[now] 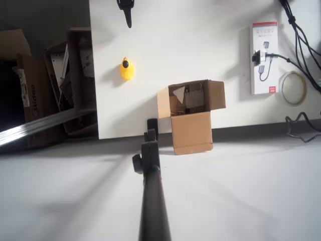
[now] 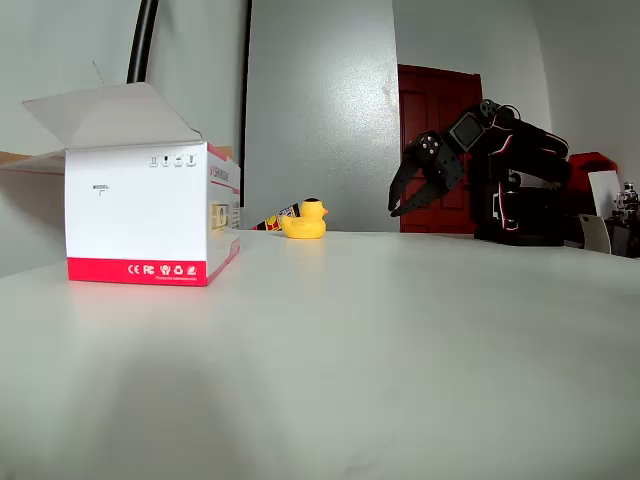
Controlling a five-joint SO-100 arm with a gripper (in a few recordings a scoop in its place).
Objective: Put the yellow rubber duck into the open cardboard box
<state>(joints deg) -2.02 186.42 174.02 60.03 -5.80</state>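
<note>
On the white-and-red box (image 2: 140, 215), small "CE FC" marks are readable.

yellow rubber duck (image 2: 305, 219) on table (image 2: 400, 330), black fingers (image 2: 402, 190) shut above, right

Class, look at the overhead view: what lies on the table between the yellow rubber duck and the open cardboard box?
Nothing: in the overhead view the stretch of white table between the yellow rubber duck and the open cardboard box is bare.
</note>
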